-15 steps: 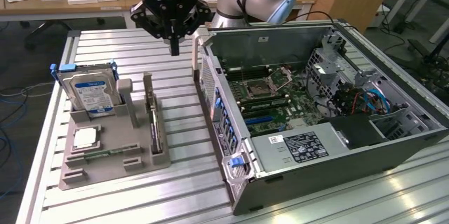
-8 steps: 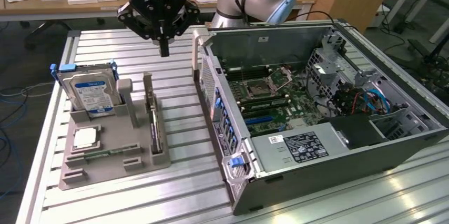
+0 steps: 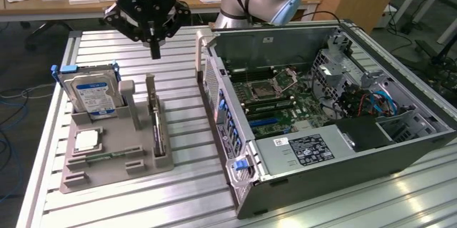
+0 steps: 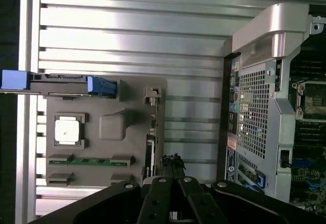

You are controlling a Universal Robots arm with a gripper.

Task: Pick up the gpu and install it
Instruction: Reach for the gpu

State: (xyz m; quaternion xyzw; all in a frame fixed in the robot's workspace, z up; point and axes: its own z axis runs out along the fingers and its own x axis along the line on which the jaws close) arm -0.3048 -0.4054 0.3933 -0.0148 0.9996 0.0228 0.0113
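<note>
The gripper (image 3: 155, 52) hangs in the upper left of the exterior view, fingers pressed together and holding nothing. Just below it, not touching, the gpu (image 3: 155, 121) stands on edge in the gray holder (image 3: 107, 172), left of the open computer case (image 3: 321, 177).

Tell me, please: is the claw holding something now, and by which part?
Nothing is held. The claw is shut and empty, in the air close to the gpu, which stands on edge in the grey holder.
</note>
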